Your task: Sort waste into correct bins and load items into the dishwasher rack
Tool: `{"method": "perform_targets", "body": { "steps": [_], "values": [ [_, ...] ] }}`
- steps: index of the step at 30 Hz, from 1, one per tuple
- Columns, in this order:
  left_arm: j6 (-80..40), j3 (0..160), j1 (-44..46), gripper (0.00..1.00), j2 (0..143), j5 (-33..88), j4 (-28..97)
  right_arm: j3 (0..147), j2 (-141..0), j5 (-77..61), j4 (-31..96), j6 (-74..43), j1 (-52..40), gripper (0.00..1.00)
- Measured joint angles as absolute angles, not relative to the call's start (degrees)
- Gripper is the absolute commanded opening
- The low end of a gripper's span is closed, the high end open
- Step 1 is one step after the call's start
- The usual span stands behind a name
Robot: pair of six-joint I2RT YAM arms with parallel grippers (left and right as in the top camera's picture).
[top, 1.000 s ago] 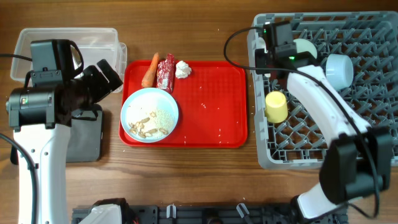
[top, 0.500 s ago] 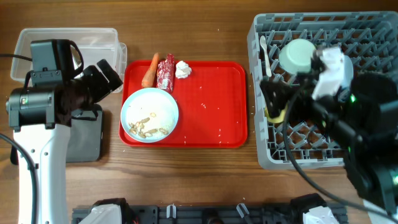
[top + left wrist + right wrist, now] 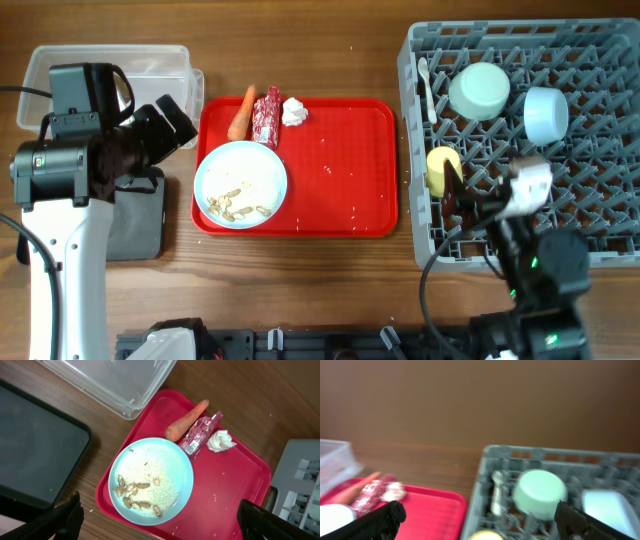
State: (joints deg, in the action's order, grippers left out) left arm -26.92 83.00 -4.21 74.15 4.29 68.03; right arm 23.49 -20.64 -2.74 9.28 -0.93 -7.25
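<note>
The right arm is drawing back from the far-left corner of the dishwasher rack [image 3: 600, 100] toward its near edge. The right gripper [image 3: 479, 510] is hanging with fingers [image 3: 380, 520] spread wide, holding nothing. Just below and between them the yellow cup [image 3: 484, 536] is sitting. Ahead of them the spoon [image 3: 496, 492], mint bowl [image 3: 540, 491] and blue bowl [image 3: 607, 505] are resting among the pegs. The left gripper [image 3: 160, 506] is staying put, fingers [image 3: 65, 517] also spread. Beneath them the plate [image 3: 150, 480] is carrying food scraps [image 3: 137, 497]. Beyond it the carrot [image 3: 186, 420], wrapper [image 3: 200, 435] and tissue [image 3: 220, 441] are lying on the red tray [image 3: 235, 490].
</note>
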Motion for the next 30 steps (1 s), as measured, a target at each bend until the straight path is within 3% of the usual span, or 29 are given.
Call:
{"method": "perform_targets", "body": {
  "steps": [6, 15, 30],
  "values": [
    [-26.92, 83.0, -4.21, 1.0, 74.24, 4.29, 68.07, 9.67, -1.5, 5.48, 6.13, -0.69, -2.2, 1.0],
    [-26.92, 83.0, -4.21, 1.0, 74.26, 4.29, 68.1, 0.36, -1.02, 8.56, -3.73, 0.78, 9.93, 1.0],
    [-26.92, 83.0, -4.21, 1.0, 74.26, 4.29, 68.12, 0.36, -0.99, 8.71, -1.32, 0.8, 10.61, 1.0]
  ]
}}
